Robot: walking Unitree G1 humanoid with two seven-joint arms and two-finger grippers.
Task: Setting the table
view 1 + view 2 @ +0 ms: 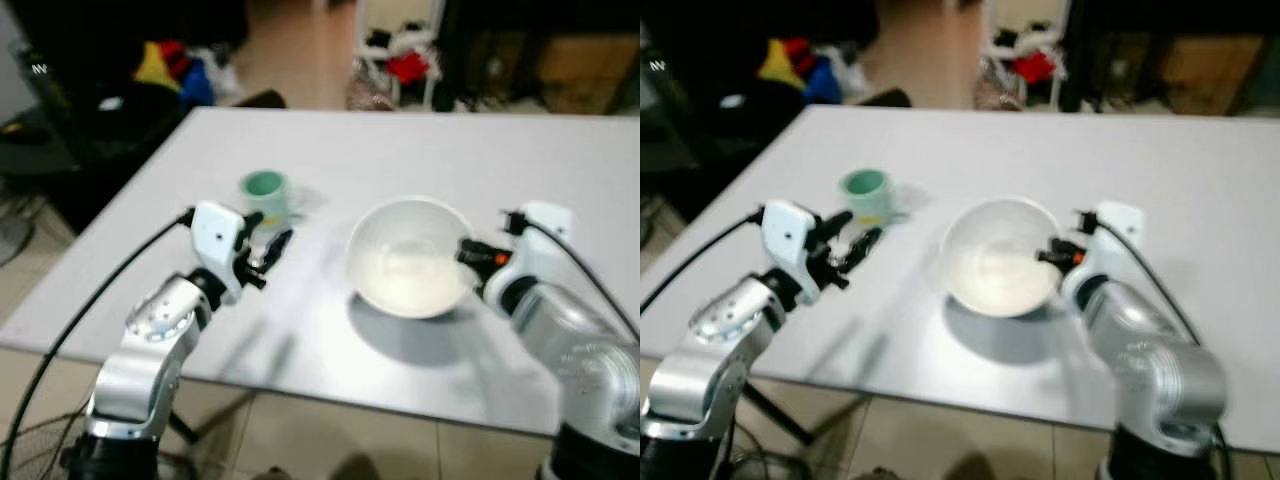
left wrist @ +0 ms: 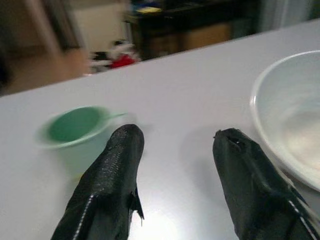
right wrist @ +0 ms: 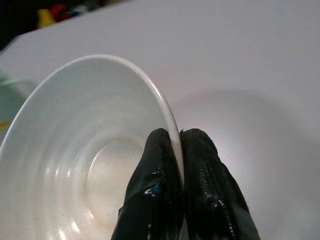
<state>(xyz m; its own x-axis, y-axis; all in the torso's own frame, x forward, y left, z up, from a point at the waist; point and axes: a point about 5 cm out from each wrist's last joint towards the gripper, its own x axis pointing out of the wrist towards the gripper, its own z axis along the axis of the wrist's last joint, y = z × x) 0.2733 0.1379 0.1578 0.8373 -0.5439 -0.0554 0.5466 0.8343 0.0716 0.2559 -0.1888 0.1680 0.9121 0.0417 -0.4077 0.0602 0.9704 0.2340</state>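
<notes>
1. Right claw is pinched on the rim of the white bowl, one finger inside and one outside; the bowl appears raised over the white surface, judging by its shadow.
2. Left claw is spread, holding nothing, near the green cup.
3. Assessment: early stage; cup placed, bowl not yet set down, no cutlery seen.
</notes>
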